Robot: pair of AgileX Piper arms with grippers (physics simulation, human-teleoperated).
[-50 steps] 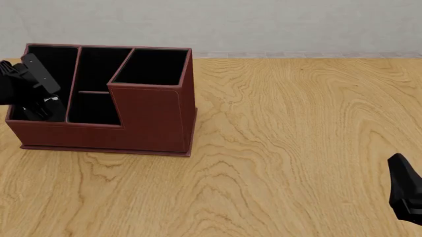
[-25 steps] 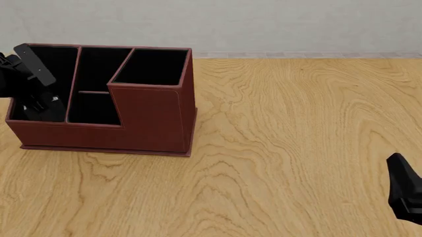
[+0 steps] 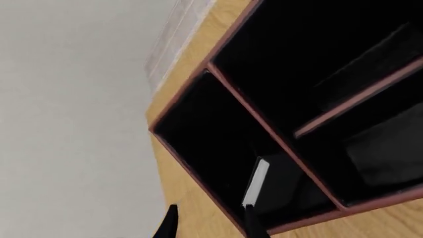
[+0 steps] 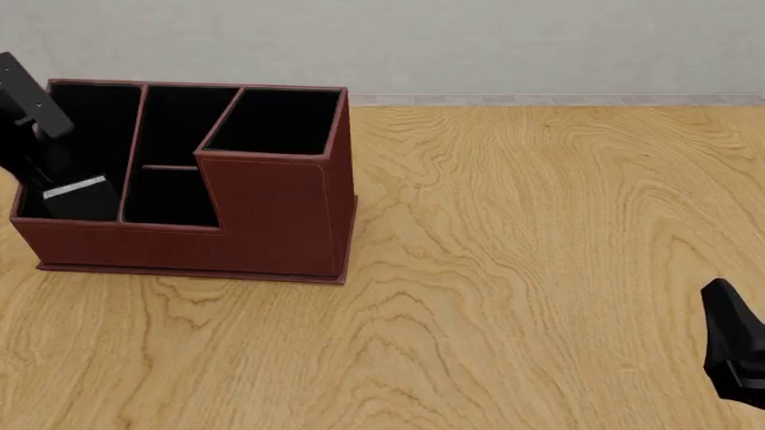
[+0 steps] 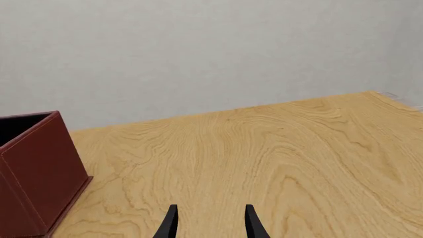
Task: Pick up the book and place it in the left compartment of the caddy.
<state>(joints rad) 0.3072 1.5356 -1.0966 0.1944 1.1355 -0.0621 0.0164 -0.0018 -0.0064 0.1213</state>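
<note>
— Four compartments in the caddy (image 4: pixel 275 215), far left on the table (image 4: pixel 538 269)?
— Yes. Its left compartment (image 4: pixel 72 116) holds the book (image 4: pixel 79 199), at the near end, seemingly leaning.
— Grippers?
— Left gripper (image 3: pixel 208 225) above it, fingers apart, empty. Right gripper (image 5: pixel 208 223) near right, also spread.

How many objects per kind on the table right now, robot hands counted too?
caddy: 1
book: 1, leaning in the left compartment
robot hands: 2, left hand and right hand
Total: 4
</note>
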